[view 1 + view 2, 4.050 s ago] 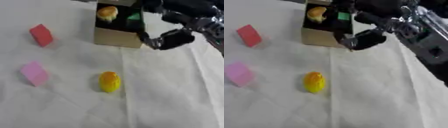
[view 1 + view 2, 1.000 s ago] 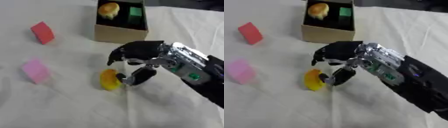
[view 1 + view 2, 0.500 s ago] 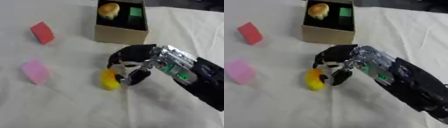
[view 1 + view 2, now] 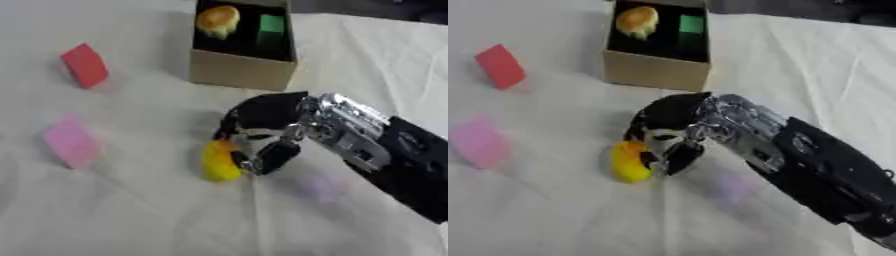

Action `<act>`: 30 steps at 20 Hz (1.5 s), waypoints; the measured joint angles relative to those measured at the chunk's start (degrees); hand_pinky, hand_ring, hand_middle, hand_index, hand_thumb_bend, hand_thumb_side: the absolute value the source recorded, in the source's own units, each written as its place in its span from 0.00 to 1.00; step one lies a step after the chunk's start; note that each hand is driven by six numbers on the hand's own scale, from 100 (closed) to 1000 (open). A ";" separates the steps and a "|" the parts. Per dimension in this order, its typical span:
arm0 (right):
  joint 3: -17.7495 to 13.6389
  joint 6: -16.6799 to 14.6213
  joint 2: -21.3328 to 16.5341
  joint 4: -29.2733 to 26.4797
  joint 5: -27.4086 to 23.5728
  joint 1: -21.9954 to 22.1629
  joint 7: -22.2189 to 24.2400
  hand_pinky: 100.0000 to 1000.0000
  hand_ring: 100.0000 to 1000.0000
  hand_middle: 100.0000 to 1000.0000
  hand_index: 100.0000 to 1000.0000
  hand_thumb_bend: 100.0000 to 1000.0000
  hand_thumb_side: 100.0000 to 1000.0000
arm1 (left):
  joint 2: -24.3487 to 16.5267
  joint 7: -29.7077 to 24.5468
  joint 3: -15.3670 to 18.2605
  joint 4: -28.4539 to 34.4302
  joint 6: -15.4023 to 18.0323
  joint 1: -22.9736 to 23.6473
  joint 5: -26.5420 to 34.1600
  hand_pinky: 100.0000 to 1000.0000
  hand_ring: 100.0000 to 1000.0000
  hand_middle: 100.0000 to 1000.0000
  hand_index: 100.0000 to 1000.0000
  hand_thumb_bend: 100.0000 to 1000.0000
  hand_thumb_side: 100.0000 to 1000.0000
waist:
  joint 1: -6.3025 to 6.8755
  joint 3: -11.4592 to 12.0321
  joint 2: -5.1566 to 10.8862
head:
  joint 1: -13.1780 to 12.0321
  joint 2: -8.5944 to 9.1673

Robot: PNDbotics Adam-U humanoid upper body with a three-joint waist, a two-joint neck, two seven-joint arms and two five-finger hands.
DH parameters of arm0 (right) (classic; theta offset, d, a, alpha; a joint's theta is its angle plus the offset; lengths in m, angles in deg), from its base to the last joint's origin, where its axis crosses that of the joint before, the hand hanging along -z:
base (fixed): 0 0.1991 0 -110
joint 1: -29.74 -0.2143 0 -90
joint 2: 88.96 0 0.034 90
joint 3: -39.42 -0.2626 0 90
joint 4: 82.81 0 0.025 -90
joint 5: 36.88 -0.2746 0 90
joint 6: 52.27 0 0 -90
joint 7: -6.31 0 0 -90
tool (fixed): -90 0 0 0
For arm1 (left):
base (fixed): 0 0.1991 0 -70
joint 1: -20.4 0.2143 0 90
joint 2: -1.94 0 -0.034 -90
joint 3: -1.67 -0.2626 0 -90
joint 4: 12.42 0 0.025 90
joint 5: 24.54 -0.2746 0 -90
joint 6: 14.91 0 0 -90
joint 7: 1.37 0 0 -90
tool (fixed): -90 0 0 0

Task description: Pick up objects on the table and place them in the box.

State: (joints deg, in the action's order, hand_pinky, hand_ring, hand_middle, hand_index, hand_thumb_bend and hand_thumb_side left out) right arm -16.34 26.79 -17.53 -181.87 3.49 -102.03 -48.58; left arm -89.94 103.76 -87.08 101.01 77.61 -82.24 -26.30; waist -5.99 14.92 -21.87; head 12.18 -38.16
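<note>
Left eye view: the box [image 4: 243, 75] stands beyond the right hand [image 4: 262, 131], up and a little to its left, and already holds two things, a rounded orange-yellow piece [image 4: 218, 19] and a green block [image 4: 272, 23]. So part of the job looks done. Three things are not yet in: a yellow object [image 4: 219, 161] lying on the cloth [image 4: 131, 215] right against the hand's left side, a pink block [image 4: 70, 144] well off to the hand's left, and a red block [image 4: 85, 65] above the pink one and slightly to its right, level with the box. The arm reaches in from the lower right, and the hand is bent down over the yellow object with its fingers curled. The thumb [image 4: 273, 157] sits against the object's right flank, while the fingers arch over its top. Judging by that, the hand is closing on it, but it is too blurred to say whether the object is actually pinched. It rests on the cloth, not lifted.

Right eye view: the same layout, with the hand [image 4: 667, 123] just right of the yellow object [image 4: 628, 161] and touching it. The curl of the fingers reads the same here. The left hand shows in neither view.
</note>
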 measured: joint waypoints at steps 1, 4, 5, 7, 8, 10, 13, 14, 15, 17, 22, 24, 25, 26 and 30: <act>0.02 0.31 -0.02 -0.60 -0.58 0.02 -1.10 0.77 0.73 0.42 0.54 0.00 0.05 | 0.05 -0.02 0.00 0.00 -0.01 0.00 0.00 0.93 0.67 0.58 0.77 0.00 0.59 | -0.01 -0.01 0.00 | 0.00 0.00; -0.11 2.63 -0.05 -2.37 -3.07 0.33 -5.18 0.74 0.65 0.34 0.45 0.00 0.01 | 0.20 -0.09 0.00 0.00 -0.08 0.00 0.00 0.93 0.67 0.58 0.77 0.00 0.59 | -0.01 -0.07 0.00 | -0.01 0.00; -0.27 3.68 -0.09 -2.91 -4.18 0.44 -6.58 0.73 0.64 0.33 0.43 0.00 0.02 | 0.20 -0.11 0.00 0.00 -0.09 0.00 0.00 0.93 0.67 0.58 0.77 0.00 0.59 | -0.01 -0.09 0.01 | -0.01 0.00; -0.42 5.86 -0.26 -4.00 -6.27 0.46 -9.00 0.72 0.59 0.28 0.39 0.00 0.06 | 0.20 -0.17 0.00 0.00 -0.11 0.00 0.00 0.93 0.66 0.58 0.77 0.00 0.59 | 0.00 -0.13 0.02 | -0.01 0.00; -0.59 6.90 -0.42 -4.69 -7.36 0.46 -10.02 0.70 0.56 0.25 0.32 0.00 0.17 | 0.20 -0.21 0.00 0.00 -0.11 0.00 0.00 0.93 0.66 0.58 0.77 0.00 0.59 | 0.01 -0.14 0.02 | -0.02 0.00; -0.97 8.96 -0.65 -6.25 -9.26 0.45 -11.77 0.69 0.52 0.19 0.24 0.00 0.11 | 0.21 -0.28 0.00 0.00 -0.14 0.00 0.00 0.93 0.66 0.58 0.77 0.00 0.59 | 0.05 -0.32 0.04 | -0.02 0.00; -1.48 11.68 -0.93 -8.41 -11.75 0.38 -13.51 0.66 0.47 0.10 0.12 0.00 0.11 | 0.21 -0.33 0.00 0.00 -0.13 0.00 0.00 0.93 0.66 0.58 0.77 0.00 0.59 | 0.08 -0.40 0.07 | -0.02 0.00; -1.59 12.33 -1.03 -8.93 -12.35 0.36 -13.81 0.66 0.46 0.09 0.12 0.00 0.11 | 0.21 -0.34 0.00 0.00 -0.12 0.00 0.00 0.93 0.66 0.58 0.77 0.00 0.59 | 0.09 -0.40 0.07 | -0.02 0.00; -1.72 12.90 -1.05 -9.34 -12.84 0.31 -14.04 0.67 0.47 0.12 0.16 0.00 0.11 | 0.21 -0.35 0.00 0.00 -0.11 0.00 0.00 0.93 0.66 0.58 0.77 0.00 0.59 | 0.09 -0.40 0.07 | -0.02 0.00; -1.77 13.87 -1.11 -9.91 -13.42 0.27 -14.09 0.69 0.56 0.37 0.42 0.00 0.10 | 0.21 -0.36 0.00 0.00 -0.11 0.00 0.00 0.93 0.66 0.58 0.77 0.00 0.59 | 0.11 -0.40 0.08 | -0.02 0.00; -1.49 12.61 -1.62 -11.68 -12.74 0.27 -8.66 0.83 0.82 0.76 0.87 0.00 0.08 | 0.21 -0.45 0.00 0.00 -0.06 0.00 0.00 0.93 0.66 0.58 0.77 0.00 0.59 | 0.08 -0.39 0.08 | -0.02 0.00; -1.35 10.91 -1.70 -12.35 -11.99 0.28 -4.72 0.87 0.87 0.81 0.91 0.00 0.26 | 0.21 -0.48 0.00 0.00 -0.07 0.00 0.00 0.93 0.66 0.58 0.77 0.00 0.59 | 0.05 -0.38 0.08 | -0.02 0.00; -1.34 10.03 -1.71 -12.59 -11.76 0.30 -2.71 0.88 0.88 0.81 0.91 0.00 0.29 | 0.21 -0.49 0.00 0.00 -0.09 0.00 0.00 0.93 0.66 0.57 0.77 0.00 0.59 | 0.05 -0.37 0.09 | -0.02 0.00; -1.34 9.20 -1.72 -12.78 -11.73 0.30 -0.76 0.90 0.89 0.82 0.91 0.00 0.29 | 0.21 -0.52 0.00 0.00 -0.12 0.00 0.00 0.93 0.66 0.57 0.77 0.00 0.59 | 0.04 -0.37 0.11 | -0.02 0.00; -1.35 6.50 -1.72 -13.29 -11.80 0.31 5.17 0.92 0.92 0.84 0.91 0.00 0.31 | 0.21 -0.56 0.00 0.00 -0.16 0.00 0.00 0.93 0.66 0.57 0.77 0.00 0.59 | 0.04 -0.36 0.18 | -0.02 0.00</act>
State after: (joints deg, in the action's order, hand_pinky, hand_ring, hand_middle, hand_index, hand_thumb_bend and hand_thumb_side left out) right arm -17.69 33.29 -19.25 -195.17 -8.32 -101.72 -43.42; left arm -89.72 103.21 -87.07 101.01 77.46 -82.23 -26.30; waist -5.96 14.56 -21.69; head 12.15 -38.16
